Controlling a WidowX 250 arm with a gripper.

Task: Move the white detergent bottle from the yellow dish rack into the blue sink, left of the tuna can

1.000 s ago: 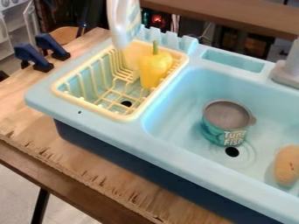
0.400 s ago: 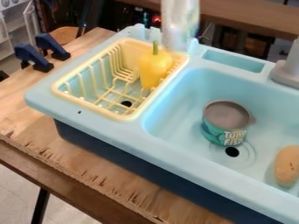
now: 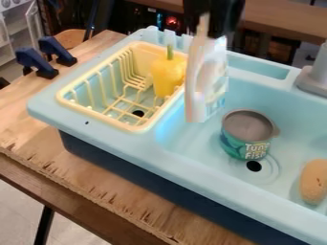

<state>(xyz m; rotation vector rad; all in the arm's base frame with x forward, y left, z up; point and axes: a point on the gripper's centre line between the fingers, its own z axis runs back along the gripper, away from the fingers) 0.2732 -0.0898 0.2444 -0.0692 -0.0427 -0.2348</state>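
Pale blue sink (image 3: 191,165), navy base (image 3: 127,167)
In the sink: yellow bell pepper (image 3: 166,80), green-stemmed; pale yellow dish rack (image 3: 96,118); teal, white-lettered can (image 3: 232,143); tan potato (image 3: 313,182). Above it: black end effector (image 3: 212,32), whitish bottle (image 3: 203,81). Beneath it: brown, wood-grained desk (image 3: 32,127).

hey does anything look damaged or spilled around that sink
Yes, damage: the wooden tabletop looks splintered, with rough, dark chips along its edge in front of the sink. I see no spill, and the can stands upright.
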